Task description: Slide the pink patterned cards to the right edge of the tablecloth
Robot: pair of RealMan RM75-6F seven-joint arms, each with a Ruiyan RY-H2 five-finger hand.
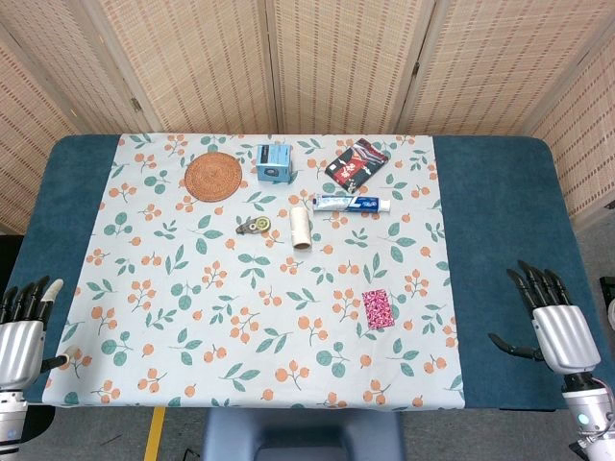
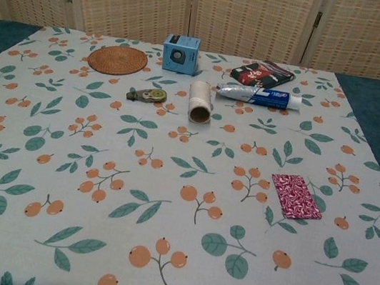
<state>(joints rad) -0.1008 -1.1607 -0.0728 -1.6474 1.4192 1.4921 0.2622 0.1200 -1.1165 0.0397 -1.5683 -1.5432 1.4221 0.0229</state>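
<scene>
Right hand [image 1: 555, 325] hovers over the blue table [image 1: 500, 240], fingers spread, holding nothing; left hand [image 1: 24, 331] likewise released. Pink patterned cards [image 1: 377, 307] lie flat on the tablecloth [image 1: 192, 288], short of its right edge.

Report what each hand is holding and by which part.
Nothing is held. The left hand and right hand are open at the table's sides; the pink patterned cards lie untouched on the tablecloth.
</scene>
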